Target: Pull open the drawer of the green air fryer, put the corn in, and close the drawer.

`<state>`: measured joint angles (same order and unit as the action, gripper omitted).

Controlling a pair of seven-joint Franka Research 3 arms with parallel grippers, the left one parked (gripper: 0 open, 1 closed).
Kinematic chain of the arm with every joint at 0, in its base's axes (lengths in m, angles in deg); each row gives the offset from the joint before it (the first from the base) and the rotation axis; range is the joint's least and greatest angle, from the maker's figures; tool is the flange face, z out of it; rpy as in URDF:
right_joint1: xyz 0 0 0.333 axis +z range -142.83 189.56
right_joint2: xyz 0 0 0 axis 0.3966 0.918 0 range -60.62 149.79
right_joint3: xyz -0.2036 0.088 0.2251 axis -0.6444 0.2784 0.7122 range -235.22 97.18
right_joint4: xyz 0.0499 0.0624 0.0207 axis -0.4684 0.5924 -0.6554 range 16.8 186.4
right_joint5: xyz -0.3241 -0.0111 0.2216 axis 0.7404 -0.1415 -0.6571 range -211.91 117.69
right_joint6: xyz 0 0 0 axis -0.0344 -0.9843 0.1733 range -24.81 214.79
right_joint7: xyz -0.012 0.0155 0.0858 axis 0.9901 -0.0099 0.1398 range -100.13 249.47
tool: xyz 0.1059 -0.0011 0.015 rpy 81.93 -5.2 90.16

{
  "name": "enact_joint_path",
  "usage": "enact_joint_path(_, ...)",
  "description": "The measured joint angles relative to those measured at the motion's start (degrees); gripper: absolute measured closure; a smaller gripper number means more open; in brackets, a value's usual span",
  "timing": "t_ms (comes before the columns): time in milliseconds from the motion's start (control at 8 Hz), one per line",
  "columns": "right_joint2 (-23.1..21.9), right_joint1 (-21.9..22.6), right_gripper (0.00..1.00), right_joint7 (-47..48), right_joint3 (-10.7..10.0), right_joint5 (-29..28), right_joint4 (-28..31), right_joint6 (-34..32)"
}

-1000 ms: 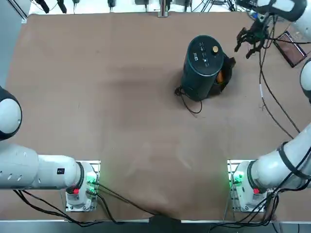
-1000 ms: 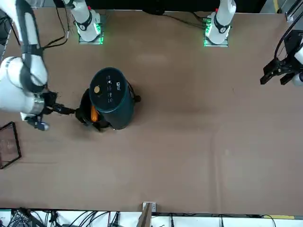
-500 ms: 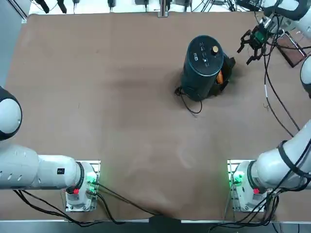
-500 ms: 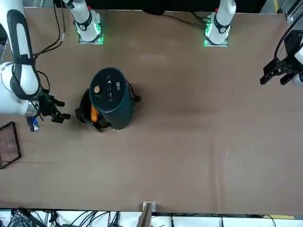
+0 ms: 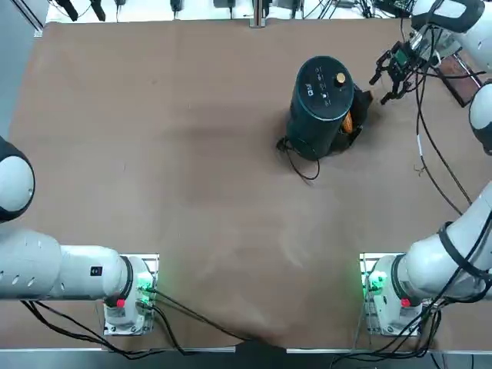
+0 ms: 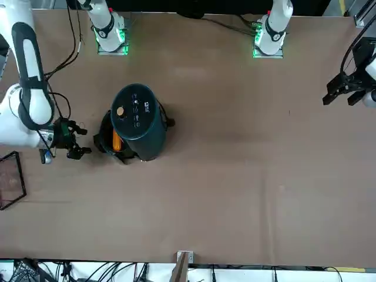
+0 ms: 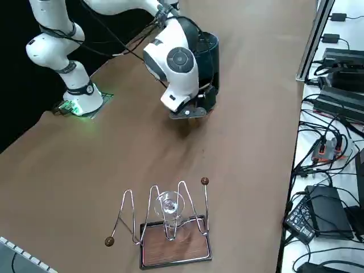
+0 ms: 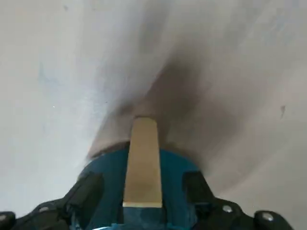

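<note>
While the green air fryer (image 5: 320,108) stands upright on the far right part of the brown table (image 5: 177,154), its drawer (image 5: 355,117) sits pulled partway out on the robot's right side, with the corn (image 5: 347,121) lying inside as an orange-yellow strip between drawer front and body. The fryer is a tall dark teal cylinder with a black top panel, a small gold knob (image 5: 340,78) and white markings too small to read; a thin black cord (image 5: 301,163) trails from its base. The right gripper (image 5: 390,71) hovers just beside the drawer, apart from it, fingers spread and empty. The front view shows the gap between gripper (image 6: 75,143) and drawer (image 6: 106,141). The right side view adds a wire stand (image 7: 165,222) on a brown base.
</note>
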<state>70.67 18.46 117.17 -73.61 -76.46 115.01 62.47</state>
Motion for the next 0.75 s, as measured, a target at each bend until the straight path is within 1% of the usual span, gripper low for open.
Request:
enact_joint_path(125, 0.52, -0.11, 0.01, 0.09, -0.02, -1.28, 0.00, 0.06)
enact_joint_path(750, 2.38, -0.23, 0.01, 0.35, -0.03, -4.06, 0.00, 0.14)
